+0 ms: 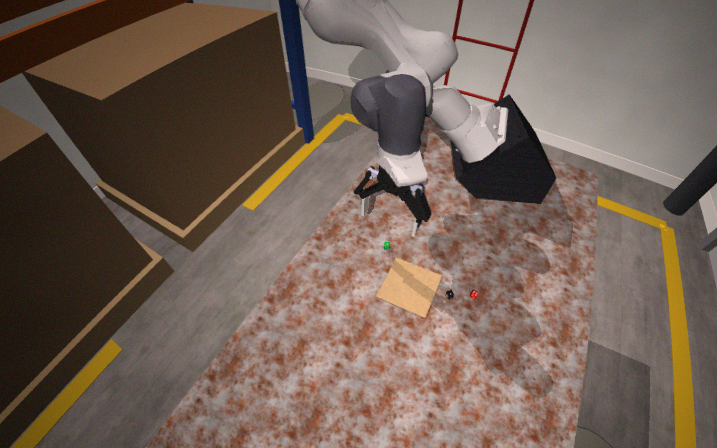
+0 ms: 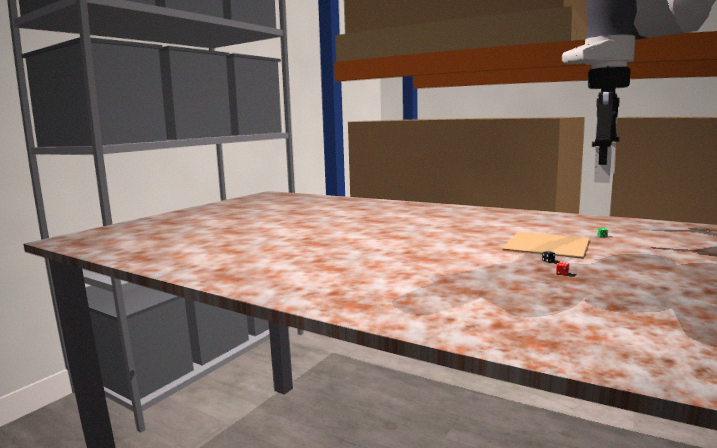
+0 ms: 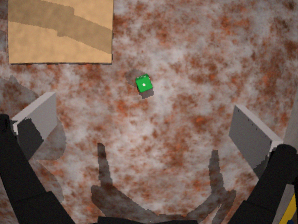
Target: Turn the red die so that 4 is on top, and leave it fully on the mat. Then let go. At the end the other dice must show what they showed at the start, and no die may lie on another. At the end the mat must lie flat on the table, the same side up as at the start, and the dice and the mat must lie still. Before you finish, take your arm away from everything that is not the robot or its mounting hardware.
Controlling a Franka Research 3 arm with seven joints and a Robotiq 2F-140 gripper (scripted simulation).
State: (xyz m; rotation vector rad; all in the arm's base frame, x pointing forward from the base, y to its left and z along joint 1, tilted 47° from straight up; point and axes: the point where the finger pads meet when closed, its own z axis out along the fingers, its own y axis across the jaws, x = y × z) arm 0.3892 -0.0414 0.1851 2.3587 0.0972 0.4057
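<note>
The red die (image 1: 474, 294) (image 2: 562, 268) lies on the bare table, off the tan mat (image 1: 405, 289) (image 2: 539, 243), to its right in the top view. A black die (image 1: 449, 293) (image 2: 548, 256) lies between the red die and the mat's edge. A green die (image 1: 386, 245) (image 2: 601, 232) (image 3: 144, 84) lies on the table beyond the mat. My gripper (image 1: 390, 215) (image 2: 602, 161) (image 3: 144, 114) is open and empty, hanging high above the table near the green die. The red and black dice do not show in the wrist view.
The table (image 1: 322, 361) (image 2: 294, 250) has a mottled red-white top. The arm's black base (image 1: 511, 161) stands at its far end. Large brown boxes (image 1: 171, 105) stand on the floor to the left, and a grey shelf rack (image 2: 149, 100) stands beyond the table's end.
</note>
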